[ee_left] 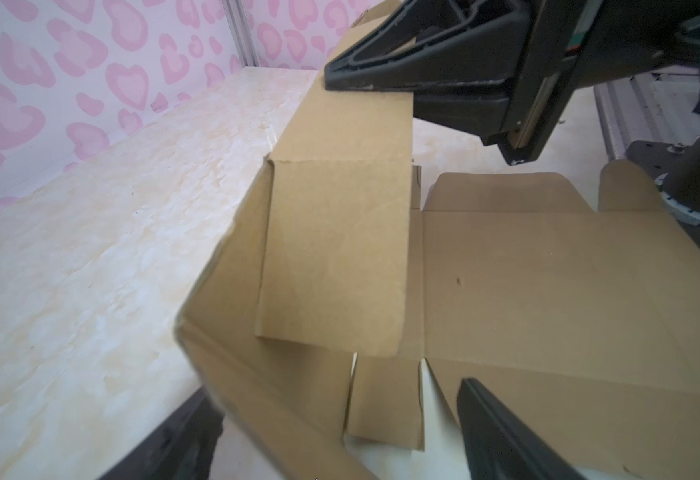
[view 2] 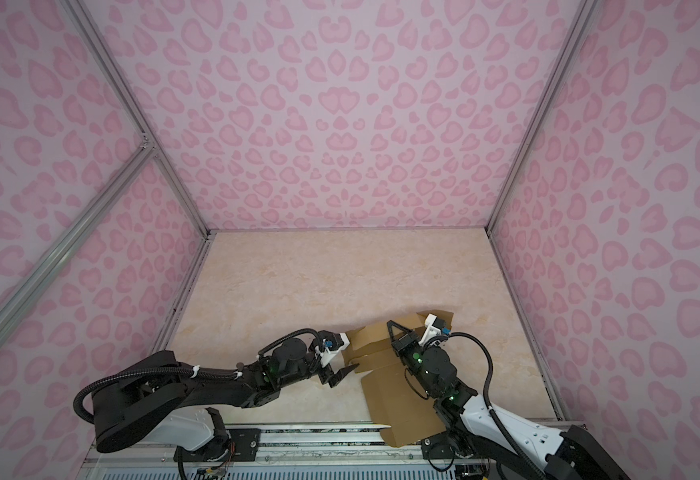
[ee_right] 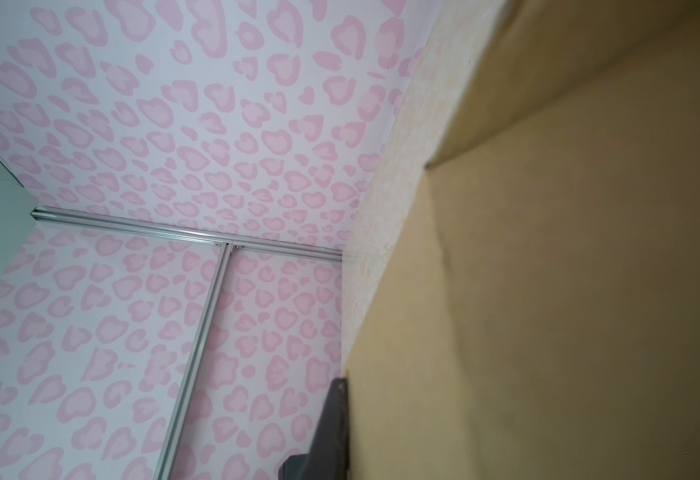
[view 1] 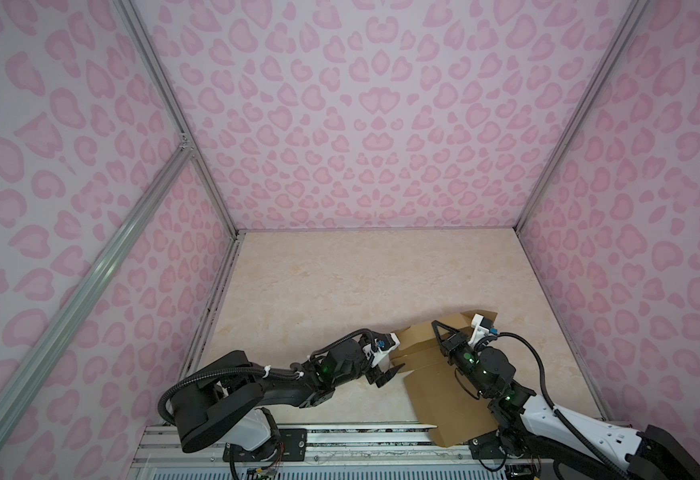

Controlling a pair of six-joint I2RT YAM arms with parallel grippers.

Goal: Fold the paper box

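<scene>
The paper box (view 1: 443,399) (view 2: 398,399) is a brown cardboard blank lying partly unfolded at the table's front right. Its near corner reaches over the front rail. My right gripper (view 1: 436,324) (view 2: 390,324) is shut on a raised flap at the far end of the box (ee_right: 589,291); one black finger (ee_right: 331,428) presses against the card. My left gripper (view 1: 394,362) (view 2: 346,362) is open at the box's left edge. In the left wrist view a tilted side panel (ee_left: 331,249) passes between its fingers (ee_left: 502,436), and the flat base (ee_left: 547,291) lies beyond.
The pale marble tabletop (view 1: 340,282) is enclosed by pink patterned walls on three sides, with aluminium posts (view 1: 547,166) at the back corners. A metal rail (view 1: 360,436) runs along the front edge, between the two arm bases.
</scene>
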